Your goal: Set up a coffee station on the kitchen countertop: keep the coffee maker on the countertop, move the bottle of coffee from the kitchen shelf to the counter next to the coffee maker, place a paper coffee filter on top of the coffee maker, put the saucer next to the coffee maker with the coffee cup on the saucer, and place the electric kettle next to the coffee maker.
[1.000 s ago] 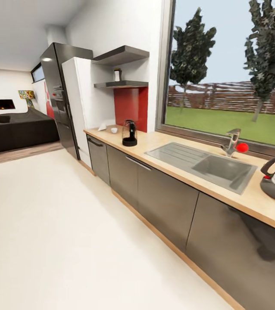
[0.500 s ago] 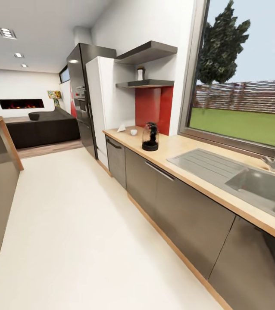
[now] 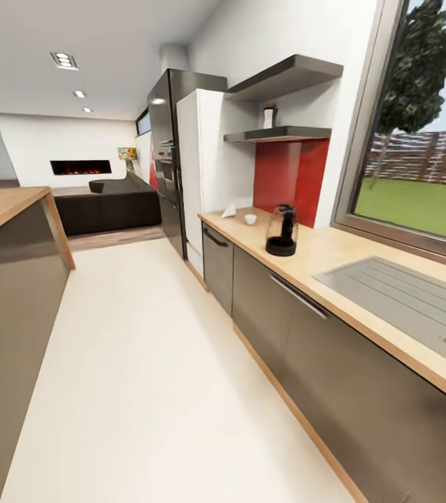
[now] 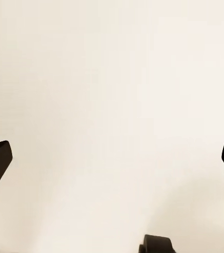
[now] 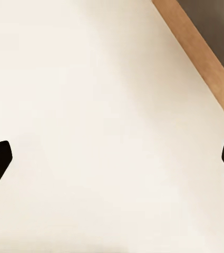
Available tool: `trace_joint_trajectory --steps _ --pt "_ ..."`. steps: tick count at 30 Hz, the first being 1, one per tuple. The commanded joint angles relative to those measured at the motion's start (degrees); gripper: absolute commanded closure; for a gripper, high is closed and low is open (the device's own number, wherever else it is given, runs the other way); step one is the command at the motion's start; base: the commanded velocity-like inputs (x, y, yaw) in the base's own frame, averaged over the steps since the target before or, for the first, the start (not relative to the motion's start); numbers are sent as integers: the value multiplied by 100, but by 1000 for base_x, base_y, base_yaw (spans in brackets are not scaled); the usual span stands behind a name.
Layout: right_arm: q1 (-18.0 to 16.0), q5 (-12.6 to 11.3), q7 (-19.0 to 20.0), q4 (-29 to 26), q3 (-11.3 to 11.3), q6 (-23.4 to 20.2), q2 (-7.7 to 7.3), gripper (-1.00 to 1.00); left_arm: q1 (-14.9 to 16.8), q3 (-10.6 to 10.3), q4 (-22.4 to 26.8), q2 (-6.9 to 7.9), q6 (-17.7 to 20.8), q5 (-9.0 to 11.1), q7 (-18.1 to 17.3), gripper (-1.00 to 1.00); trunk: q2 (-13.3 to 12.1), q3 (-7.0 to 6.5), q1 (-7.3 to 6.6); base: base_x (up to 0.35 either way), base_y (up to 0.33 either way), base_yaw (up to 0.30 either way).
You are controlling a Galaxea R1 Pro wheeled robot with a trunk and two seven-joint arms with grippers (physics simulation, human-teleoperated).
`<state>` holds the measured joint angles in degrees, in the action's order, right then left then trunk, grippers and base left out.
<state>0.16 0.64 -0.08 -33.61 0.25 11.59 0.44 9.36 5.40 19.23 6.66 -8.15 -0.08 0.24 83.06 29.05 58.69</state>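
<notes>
Along countertop (image 3: 335, 253) front edge: coffee maker (image 3: 282, 230); pale floor (image 3: 146, 363) runs wide beside cabinets. Left gripper (image 4: 112, 158) and right gripper (image 5: 112, 158) spread wide, empty.

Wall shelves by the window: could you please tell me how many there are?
2. The upper shelf juts from the white wall; the lower shelf sits above the red panel and carries a small bottle.

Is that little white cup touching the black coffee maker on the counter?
Apart. In the head view, bare countertop separates the cup from the coffee maker.
</notes>
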Motion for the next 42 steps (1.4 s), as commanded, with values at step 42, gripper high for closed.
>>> trace_joint_trajectory --steps 42 --pt "2 6 -1 -5 1 10 0 -100 13 5 -7 -2 -20 17 2 -100 2 5 3 337 0 272"
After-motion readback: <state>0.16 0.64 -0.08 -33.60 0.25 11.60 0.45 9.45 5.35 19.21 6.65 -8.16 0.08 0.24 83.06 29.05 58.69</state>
